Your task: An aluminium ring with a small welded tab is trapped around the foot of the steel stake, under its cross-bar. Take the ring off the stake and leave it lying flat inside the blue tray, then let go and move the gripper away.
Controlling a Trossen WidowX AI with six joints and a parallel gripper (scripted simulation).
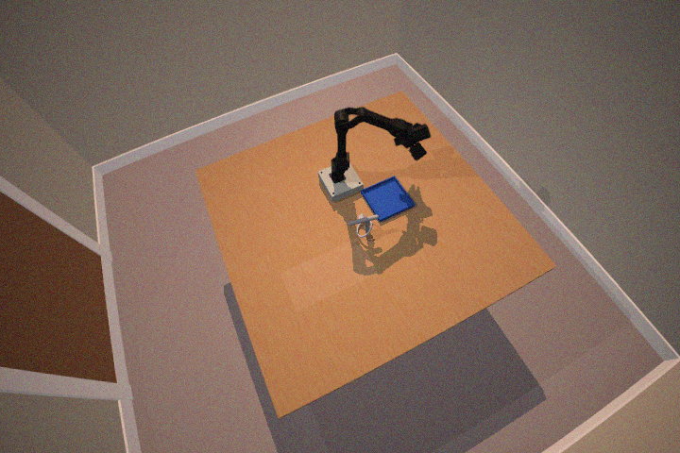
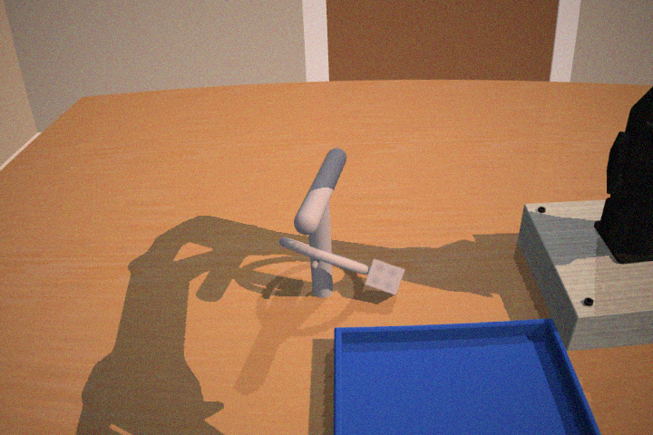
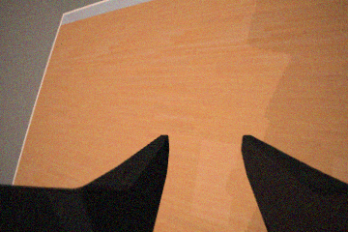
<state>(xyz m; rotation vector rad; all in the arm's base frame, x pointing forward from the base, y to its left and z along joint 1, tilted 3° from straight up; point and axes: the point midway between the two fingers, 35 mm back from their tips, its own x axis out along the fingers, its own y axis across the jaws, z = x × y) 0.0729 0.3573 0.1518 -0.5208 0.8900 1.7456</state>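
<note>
The pale aluminium ring (image 1: 363, 236) (image 2: 332, 257) sat tilted around the upright of the grey steel T-shaped stake (image 1: 363, 219) (image 2: 321, 197), below the cross-bar, its blocky welded tab (image 2: 384, 276) toward the arm's base. Beside the stake lay the square blue tray (image 1: 386, 198) (image 2: 455, 390). Well above the wooden table (image 1: 405, 288) (image 2: 183, 143) (image 3: 133, 87), the black gripper (image 1: 417, 154) (image 3: 204, 142) hung with fingers partly spread, pinching nothing.
</note>
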